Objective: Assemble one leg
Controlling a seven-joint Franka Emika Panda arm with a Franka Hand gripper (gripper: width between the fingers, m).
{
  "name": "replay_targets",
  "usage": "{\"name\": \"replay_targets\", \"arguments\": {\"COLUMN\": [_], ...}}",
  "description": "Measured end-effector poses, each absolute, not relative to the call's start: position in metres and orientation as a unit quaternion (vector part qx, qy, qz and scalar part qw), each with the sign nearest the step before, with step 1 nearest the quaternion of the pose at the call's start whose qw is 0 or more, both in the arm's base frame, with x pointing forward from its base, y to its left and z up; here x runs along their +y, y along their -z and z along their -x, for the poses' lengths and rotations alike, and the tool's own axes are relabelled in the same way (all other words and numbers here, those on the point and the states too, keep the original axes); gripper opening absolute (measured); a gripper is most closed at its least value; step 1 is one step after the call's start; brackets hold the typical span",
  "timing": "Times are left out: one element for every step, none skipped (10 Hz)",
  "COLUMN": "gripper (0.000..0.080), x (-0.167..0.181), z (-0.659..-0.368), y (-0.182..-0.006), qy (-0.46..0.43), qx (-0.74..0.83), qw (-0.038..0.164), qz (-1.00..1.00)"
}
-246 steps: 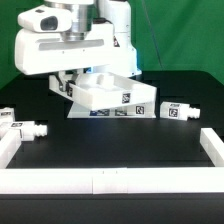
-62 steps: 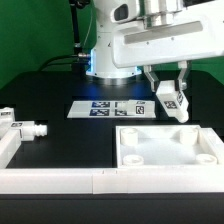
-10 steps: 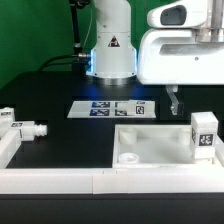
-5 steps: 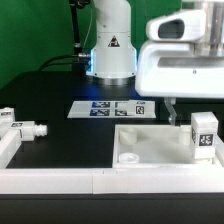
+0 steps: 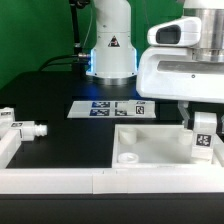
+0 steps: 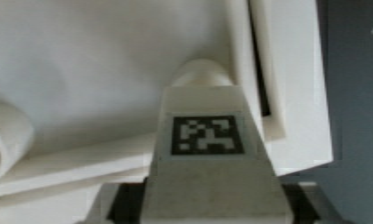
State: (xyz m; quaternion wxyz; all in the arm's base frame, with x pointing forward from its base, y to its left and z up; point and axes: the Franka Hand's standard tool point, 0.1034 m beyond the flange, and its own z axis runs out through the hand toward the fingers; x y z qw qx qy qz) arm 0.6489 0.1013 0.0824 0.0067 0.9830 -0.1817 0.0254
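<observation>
A leg (image 5: 204, 141), a white peg with a square tag, stands upright at the right corner of the large white panel (image 5: 150, 146). My gripper (image 5: 203, 124) has come down over it from above, with a finger on each side. In the wrist view the leg (image 6: 208, 140) fills the space between my fingers (image 6: 126, 200). The dark pads are close to its sides, and the gripper (image 6: 209, 206) is closing on the leg. Two more legs (image 5: 30, 128) lie on the table at the exterior view's left.
The marker board (image 5: 112, 108) lies behind the panel, in front of the robot base (image 5: 110, 55). A low white wall (image 5: 90, 180) runs along the front and sides of the table. The panel has a round hole (image 5: 128, 157) near its front left corner.
The gripper has moved to the exterior view's right, over the standing leg, which lay on the table before. The panel, which the gripper held before, now rests on the table, and the leg stands at its corner.
</observation>
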Motion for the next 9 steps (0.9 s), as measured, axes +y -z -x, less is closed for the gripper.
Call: {"name": "replay_targets", "arguments": {"gripper": [0.0285,0.0285,0.0285,0.0285,0.0285,0.0285,0.0285,0.0286,0.0286], "x": [0.1014,0.1013,0.1027,0.1054,0.1041,0.1033,0.1059,0.1084,0.1103], "z": [-0.6489,-0.6488,-0.6488,-0.6479,-0.6478,-0.6461,-0.6442,-0.643,-0.6414], "y": [-0.0823,-0.0822,-0.0817,-0.0812,-0.081,-0.0805,-0.0805,-0.0805,-0.0801], "qy": [-0.026,-0.026,-0.029,-0.036,-0.036,-0.032,-0.032,-0.033,-0.03], "qx": [-0.216,-0.237,-0.302,-0.369,-0.413,-0.508,-0.578,-0.624,-0.671], "qw": [0.006,0.005,0.003,0.001,-0.002,-0.005,-0.004,-0.006,-0.018], "qz": [-0.976,-0.971,-0.953,-0.929,-0.91,-0.861,-0.815,-0.78,-0.741]}}
